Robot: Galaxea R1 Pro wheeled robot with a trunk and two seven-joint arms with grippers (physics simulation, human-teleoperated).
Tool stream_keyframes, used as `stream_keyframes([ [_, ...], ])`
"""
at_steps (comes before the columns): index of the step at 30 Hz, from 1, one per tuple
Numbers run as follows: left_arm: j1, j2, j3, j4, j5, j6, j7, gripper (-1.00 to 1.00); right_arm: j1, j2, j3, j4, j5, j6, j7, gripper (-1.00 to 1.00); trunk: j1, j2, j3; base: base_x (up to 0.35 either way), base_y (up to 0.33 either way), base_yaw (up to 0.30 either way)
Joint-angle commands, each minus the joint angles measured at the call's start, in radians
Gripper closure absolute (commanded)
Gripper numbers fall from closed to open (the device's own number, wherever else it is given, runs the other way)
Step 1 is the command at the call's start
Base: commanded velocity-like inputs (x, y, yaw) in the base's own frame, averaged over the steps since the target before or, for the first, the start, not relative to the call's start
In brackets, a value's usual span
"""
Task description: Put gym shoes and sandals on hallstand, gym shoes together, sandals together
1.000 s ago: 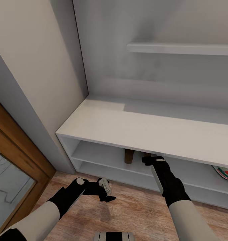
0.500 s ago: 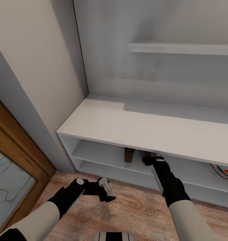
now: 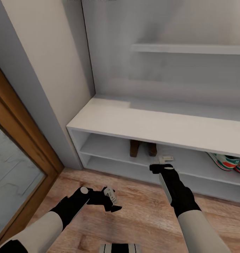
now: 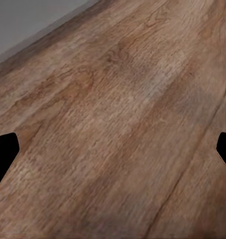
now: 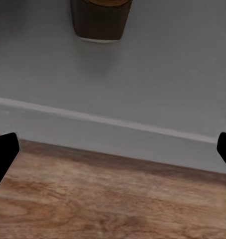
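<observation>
Sandals (image 3: pixel 143 148) and gym shoes (image 3: pixel 229 163) rest on the hallstand (image 3: pixel 162 126) upper shelf tier. Left claw (image 3: pixel 112 200) and right claw (image 3: pixel 161 163): both released, empty. No legible markings.

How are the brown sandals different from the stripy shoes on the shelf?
The sandals are plain dark brown; the gym shoes are cream-white with teal-green stripes and red-orange patches. The sandals sit toward the left part of the upper shelf, just beyond the right claw; the gym shoes sit far to the right, partly cut off by the head view's edge. Both pairs rest side by side on the same shelf of the hallstand, off the floor.
</observation>
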Motion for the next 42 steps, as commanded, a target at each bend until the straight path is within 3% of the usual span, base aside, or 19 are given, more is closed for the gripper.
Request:
stream_keyframes([
  [1,0.0,0.001,-0.002,-0.003,-0.001,0.007,-0.002,-1.0,0.0,0.0,0.002,-0.001,0.005,0.007,-0.002,-1.0,-0.001,0.0,-0.001,-0.337,0.0,0.0],
  [8,0.0,0.001,-0.002,-0.003,-0.001,0.007,-0.002,-1.0,0.003,0.001,0.002,-0.001,0.004,0.007,-0.001,-1.0,-0.001,0.0,-0.001,-0.256,0.0,0.0],
  [29,0.0,0.002,-0.002,-0.003,-0.001,0.007,-0.002,-1.0,0.014,0.001,0.002,-0.002,0.007,-0.003,-0.001,-1.0,-0.001,0.0,-0.001,-0.009,0.0,0.0],
  [35,0.0,0.012,0.0,0.001,0.0,0.007,-0.002,-1.0,0.015,0.001,0.007,-0.015,0.013,-0.08,-0.002,-1.0,-0.001,0.0,-0.001,0.0,0.0,0.0],
  [37,0.0,0.025,0.0,0.002,0.0,0.008,-0.002,-1.0,0.024,0.001,0.006,-0.015,0.012,-0.14,-0.001,-1.0,-0.001,0.0,-0.001,0.0,0.0,0.0],
  [38,0.0,0.038,0.0,0.002,0.002,0.008,-0.001,-1.0,0.065,0.001,0.006,-0.013,0.008,-0.231,-0.001,-1.0,-0.001,0.0,-0.001,0.0,0.0,0.0],
  [40,0.0,0.039,0.0,0.002,0.002,0.008,-0.001,-1.0,0.076,0.001,0.006,-0.012,0.007,-0.264,-0.001,-1.0,-0.001,0.0,-0.001,0.0,0.0,0.0],
  [42,0.0,0.042,0.0,0.002,0.002,0.008,0.0,-1.0,0.089,0.001,0.006,-0.003,0.005,-0.346,-0.001,-1.0,-0.001,0.0,-0.001,0.0,0.0,0.0],
])
